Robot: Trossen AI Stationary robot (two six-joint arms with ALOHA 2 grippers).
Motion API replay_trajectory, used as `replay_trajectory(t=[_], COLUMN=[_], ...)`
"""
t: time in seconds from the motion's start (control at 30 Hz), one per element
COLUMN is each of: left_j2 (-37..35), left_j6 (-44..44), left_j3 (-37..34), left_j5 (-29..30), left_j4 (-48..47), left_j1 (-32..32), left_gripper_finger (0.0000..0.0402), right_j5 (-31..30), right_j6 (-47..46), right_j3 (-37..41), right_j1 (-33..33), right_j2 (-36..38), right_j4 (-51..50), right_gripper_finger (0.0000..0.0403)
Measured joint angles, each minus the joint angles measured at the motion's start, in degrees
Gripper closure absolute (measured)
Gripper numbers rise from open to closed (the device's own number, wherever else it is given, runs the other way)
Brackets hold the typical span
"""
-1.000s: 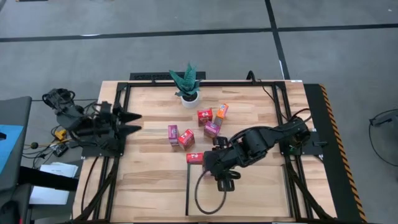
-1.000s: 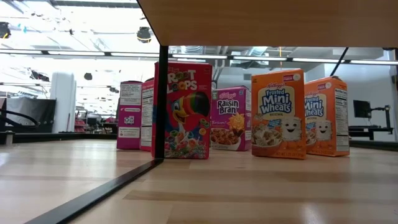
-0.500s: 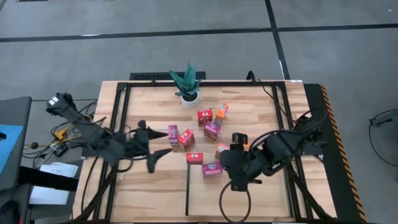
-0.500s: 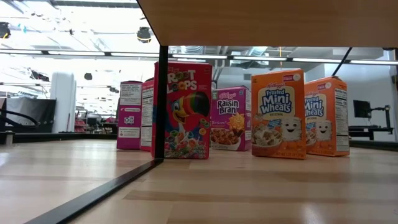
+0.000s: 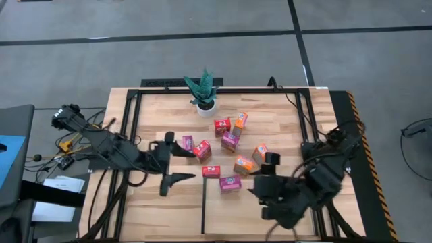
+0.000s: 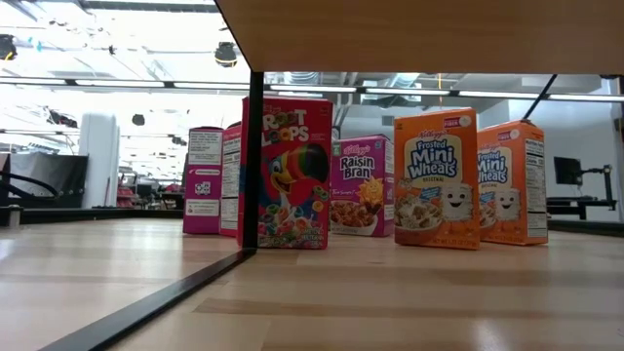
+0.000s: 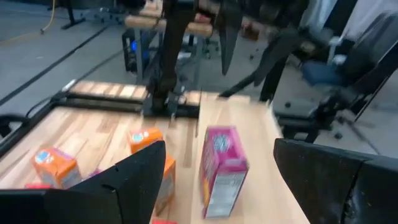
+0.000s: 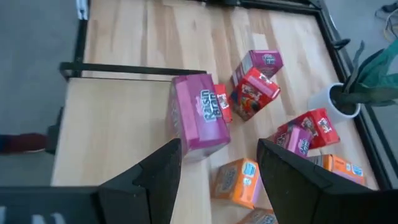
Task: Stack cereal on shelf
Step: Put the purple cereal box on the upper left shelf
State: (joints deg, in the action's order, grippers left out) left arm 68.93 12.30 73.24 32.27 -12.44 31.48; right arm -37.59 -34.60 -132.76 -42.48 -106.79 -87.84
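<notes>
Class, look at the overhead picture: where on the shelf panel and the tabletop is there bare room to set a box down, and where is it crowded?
The shelf is bare across its near part, below the purple box at its far edge. The tabletop is bare right of the potted plant. The middle is crowded with cereal boxes; the left hand is open there, the right hand open beside them.

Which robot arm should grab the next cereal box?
Probably the left. Its open left gripper sits beside the loose purple box, while the open right gripper is farther away, near the table's front.
</notes>
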Motion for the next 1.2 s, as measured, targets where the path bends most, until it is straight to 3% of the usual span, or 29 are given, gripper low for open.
replay_trajectory(t=[0.2, 0.37, 0.43, 0.53, 0.63, 0.73, 0.87, 1.03, 1.2], left_j2=[-2.41, -3.99, -4.26, -4.24, -4.24, -4.22, -4.22, -4.17, -4.09], left_j6=[0.3, 0.3, 0.36, 0.41, 0.43, 0.45, 0.57, 3.58, 5.0], left_j3=[5.12, 6.0, 6.0, 6.0, 6.0, 5.98, 5.98, 5.95, 5.93], left_j5=[-1.33, -2.03, -2.03, -2.03, -2.01, -1.72, -0.82, -0.48, -0.46], left_j4=[-1.6, -1.87, -2.62, -3.19, -3.7, -3.74, -4.02, -5.53, -6.67], left_j1=[0.02, 0.02, 0.02, 0.02, 0.02, 0.02, 0.02, 0.02, 0.02], left_gripper_finger=[0.0111, 0.0111, 0.0111, 0.0111, 0.0111, 0.0111, 0.0111, 0.0111, 0.0111], right_j5=[1.16, -10.13, -11.88, -12.31, -11.43, -5.34, 0.36, 3.15, 9.8], right_j6=[-1.91, 7.61, 8.29, 4.1, 4.32, 10.04, 11.54, 11.79, 9.6], right_j3=[-0.02, 5.01, 12.01, 28.77, 47.13, 59.92, 67.77, 68.48, 68.39], right_j1=[-3.11, -5.8, -5.67, -4.4, -1.4, 1.49, 2.41, 2.91, 4.91], right_j2=[9.46, 18.19, 22.43, 29.74, 36.77, 41.12, 40.71, 35.36, 31.8], right_j4=[1.18, 11.52, 14.58, 21.25, 38.57, 59.67, 69.67, 67.49, 67.66], right_gripper_finger=[0.0168, 0.0168, 0.0168, 0.0168, 0.0168, 0.0168, 0.0168, 0.0161, 0.0118])
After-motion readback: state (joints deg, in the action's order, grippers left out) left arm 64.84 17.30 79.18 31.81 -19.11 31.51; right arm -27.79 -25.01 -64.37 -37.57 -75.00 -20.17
